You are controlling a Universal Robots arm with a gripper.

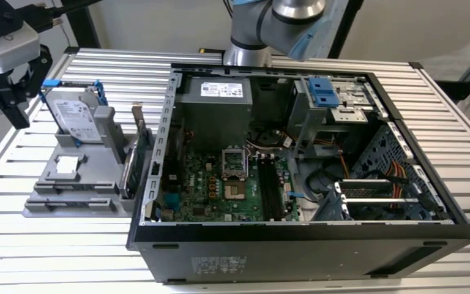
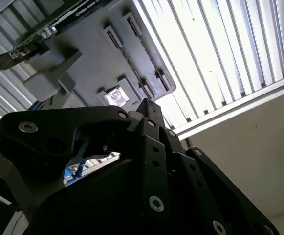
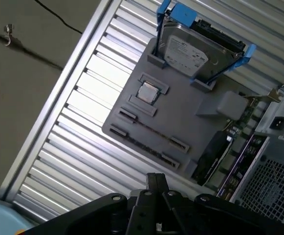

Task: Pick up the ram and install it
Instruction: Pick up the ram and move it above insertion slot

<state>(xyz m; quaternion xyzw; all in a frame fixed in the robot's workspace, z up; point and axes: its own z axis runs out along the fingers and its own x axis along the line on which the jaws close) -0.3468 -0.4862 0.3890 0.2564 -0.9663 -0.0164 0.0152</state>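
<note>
My gripper [image 1: 5,107] hangs high over the table's edge at the exterior view's left, beside the grey parts holder [image 1: 63,184] and touching nothing. In both wrist views its black fingers meet at a tip [image 3: 156,179] [image 2: 146,105] with nothing between them. A thin dark strip [image 3: 154,132] runs edge-on between two clips of the holder [image 3: 181,115]. It may be the ram, but I cannot tell for sure. The open computer case [image 1: 300,245] lies on its side with the motherboard [image 1: 218,190] and its dark memory slots [image 1: 268,187] exposed.
A hard drive in a blue frame [image 1: 76,116] [image 3: 200,49] stands in the holder, with a small square chip [image 1: 68,164] [image 3: 146,92] [image 2: 116,96] lying in front of it. An expansion card [image 1: 139,160] [image 3: 229,142] stands between holder and case. The table is ribbed aluminium [image 1: 55,245].
</note>
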